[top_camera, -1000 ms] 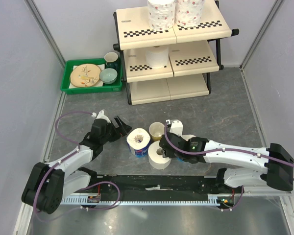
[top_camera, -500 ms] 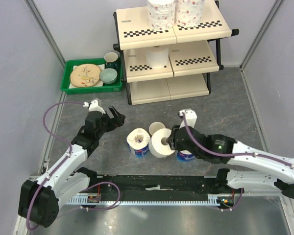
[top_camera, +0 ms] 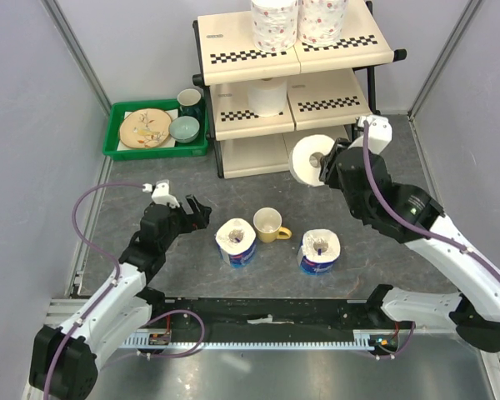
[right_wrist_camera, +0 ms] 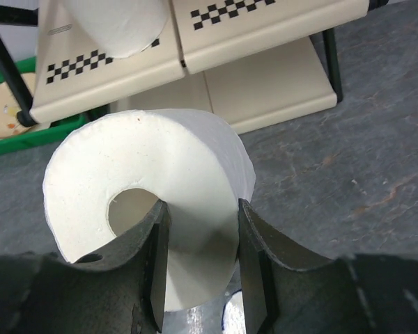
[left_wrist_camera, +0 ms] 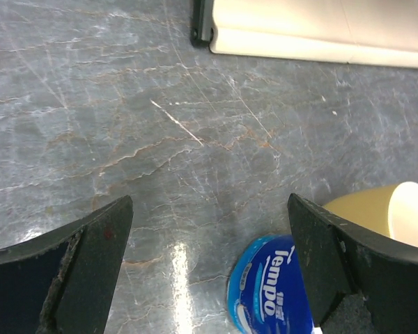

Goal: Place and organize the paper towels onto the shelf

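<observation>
The shelf (top_camera: 325,104) stands at the back; two floral paper towels (top_camera: 274,21) sit on its top tier and a plain one (top_camera: 267,96) on the middle tier. My right gripper (top_camera: 327,160) is shut on a plain roll (top_camera: 308,160), held in the air before the bottom tier. In the right wrist view one finger is inside the roll's (right_wrist_camera: 146,181) core and one outside, gripper (right_wrist_camera: 198,243). Two blue-wrapped rolls (top_camera: 236,242) (top_camera: 319,252) stand on the table. My left gripper (top_camera: 198,210) is open and empty, left of a blue roll (left_wrist_camera: 272,296).
A yellow mug (top_camera: 269,223) stands between the two blue rolls, and shows in the left wrist view (left_wrist_camera: 390,212). A green tray (top_camera: 121,150) with a plate, bowl and dark mug sits left of the shelf. Grey walls close in both sides.
My right gripper has lifted the plain roll from beside the mug up and to the right, toward the shelf. My left gripper has drawn back a little, staying open.
</observation>
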Controlling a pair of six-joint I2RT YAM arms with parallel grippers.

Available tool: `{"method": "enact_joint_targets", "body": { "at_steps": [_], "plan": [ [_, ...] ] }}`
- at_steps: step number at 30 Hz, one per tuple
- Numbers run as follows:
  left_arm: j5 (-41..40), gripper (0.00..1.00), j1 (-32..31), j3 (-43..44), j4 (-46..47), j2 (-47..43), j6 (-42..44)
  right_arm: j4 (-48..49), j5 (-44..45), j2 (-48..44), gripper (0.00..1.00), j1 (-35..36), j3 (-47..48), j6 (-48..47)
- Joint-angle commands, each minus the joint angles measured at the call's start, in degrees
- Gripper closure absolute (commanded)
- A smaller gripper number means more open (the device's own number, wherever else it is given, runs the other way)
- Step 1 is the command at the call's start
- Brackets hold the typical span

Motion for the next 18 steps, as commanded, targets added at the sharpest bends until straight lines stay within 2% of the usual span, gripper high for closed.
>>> {"method": "enact_joint_targets", "body": {
  "at_steps": [1,9,13,18],
  "plan": [
    [3.8,0.01,-0.3,-2.6,9.3,-0.2,4.3,6.2,-1.8,3.8,0.71,-6.3,5.1,-6.6],
    [9.4,0.0,-0.2,-6.6,17.8,2.0,8.5,16.8,-14.2,9.6,0.73,-19.7,4.8,-9.5],
    [12.7,0.01,-0.2,-7.8,21.9,3.3,10.1,24.2,-20.1,13.7,0.73,-24.1,5.8,-11.5],
    [14.9,0.01,-0.1,-9.3,24.9,2.9,12.7,27.3,-24.6,17.9,0.72,-27.4,9.4,-14.6]
  ]
}}
